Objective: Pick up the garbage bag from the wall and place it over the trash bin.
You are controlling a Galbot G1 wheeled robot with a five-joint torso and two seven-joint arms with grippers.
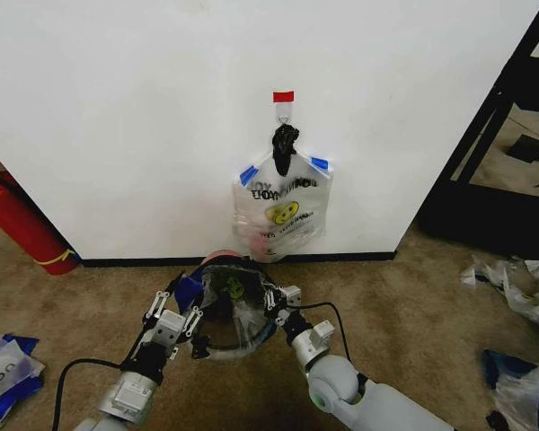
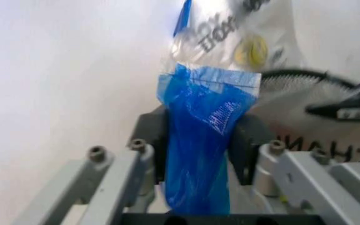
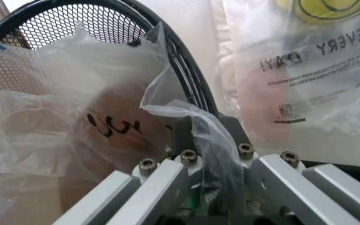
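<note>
Both arms reached forward at the lower centre of the head view, the left gripper (image 1: pixel 190 301) closing on blue plastic and the right gripper (image 1: pixel 278 305) clamped on thin plastic.

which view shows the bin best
The right wrist view: the bin's black mesh wall and rim sit close up, with the bag draped inside. In the head view the bin is mostly covered by the end effectors and plastic. The left wrist view catches just an arc of rim.
</note>
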